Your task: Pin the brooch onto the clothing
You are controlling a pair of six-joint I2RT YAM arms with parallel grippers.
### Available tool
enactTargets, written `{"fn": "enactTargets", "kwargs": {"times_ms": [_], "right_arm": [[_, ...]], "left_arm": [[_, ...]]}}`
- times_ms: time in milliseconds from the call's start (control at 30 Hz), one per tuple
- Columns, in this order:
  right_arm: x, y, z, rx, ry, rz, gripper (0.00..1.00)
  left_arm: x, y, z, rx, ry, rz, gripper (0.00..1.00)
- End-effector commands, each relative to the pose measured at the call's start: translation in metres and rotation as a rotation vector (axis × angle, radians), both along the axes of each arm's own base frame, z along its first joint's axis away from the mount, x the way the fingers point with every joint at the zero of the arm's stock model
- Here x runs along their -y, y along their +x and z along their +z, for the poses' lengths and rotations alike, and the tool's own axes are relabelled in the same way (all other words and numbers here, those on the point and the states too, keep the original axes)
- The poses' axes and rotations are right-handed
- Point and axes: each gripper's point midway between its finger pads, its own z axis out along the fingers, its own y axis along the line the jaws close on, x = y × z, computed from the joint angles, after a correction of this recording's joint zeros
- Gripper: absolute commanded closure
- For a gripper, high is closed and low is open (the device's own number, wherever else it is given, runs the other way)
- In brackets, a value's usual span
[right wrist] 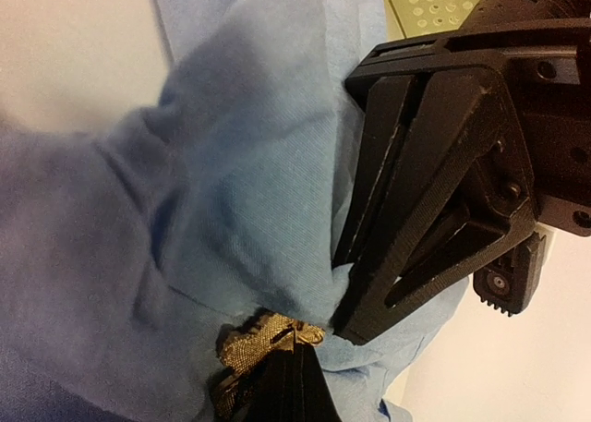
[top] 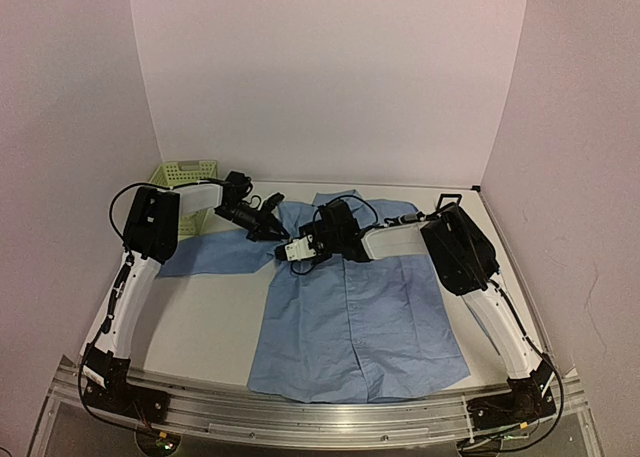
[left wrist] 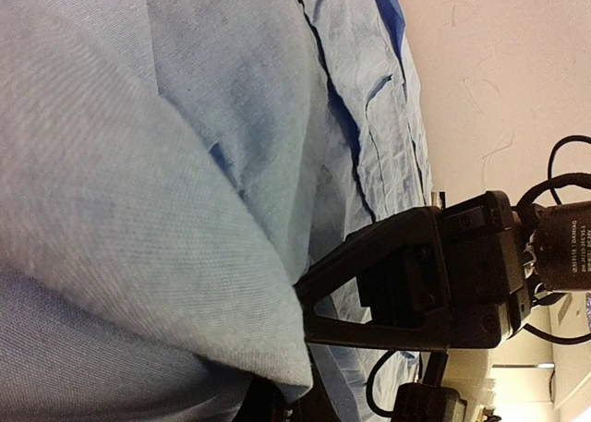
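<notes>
The light blue shirt (top: 350, 317) lies flat on the table, collar at the far side. My left gripper (top: 272, 229) is at the shirt's right shoulder, shut on a raised fold of shirt fabric (left wrist: 138, 210); in the right wrist view its black fingers (right wrist: 406, 219) pinch the cloth (right wrist: 231, 163). My right gripper (top: 296, 250) meets it there, shut on the golden woven brooch (right wrist: 249, 343), which presses against the pinched fold. My right gripper's own tips (right wrist: 297, 353) show at the bottom edge. The brooch is hidden in the top view.
A pale green plastic basket (top: 186, 175) stands at the back left behind the left arm. A small black square frame (top: 450, 195) sits at the back right. The shirt's right sleeve (top: 205, 259) spreads toward the left arm. Walls enclose the table.
</notes>
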Motion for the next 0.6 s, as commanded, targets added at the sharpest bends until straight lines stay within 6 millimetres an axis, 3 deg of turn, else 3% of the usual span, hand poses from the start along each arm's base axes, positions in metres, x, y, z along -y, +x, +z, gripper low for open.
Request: {"fn": "enactTargets", "kwargs": {"times_ms": [0,133,233,567], "right_arm": [[0.038,-0.039,-0.093,-0.177,-0.240,0.019,1.00],[0.041,-0.039,-0.101,-0.168,-0.254,0.005,1.00],[0.038,-0.036,-0.103,-0.159,-0.242,-0.012,1.00],[0.020,0.000,-0.076,-0.146,-0.062,-0.151,1.00]], "left_arm": [[0.022,-0.005,0.090,0.119,-0.184,-0.080,1.00],[0.022,-0.011,0.084,0.080,-0.177,-0.081,1.00],[0.028,-0.014,0.092,0.079,-0.198,-0.097,1.00],[0.038,-0.043,0.081,0.016,-0.176,-0.146,1.00]]}}
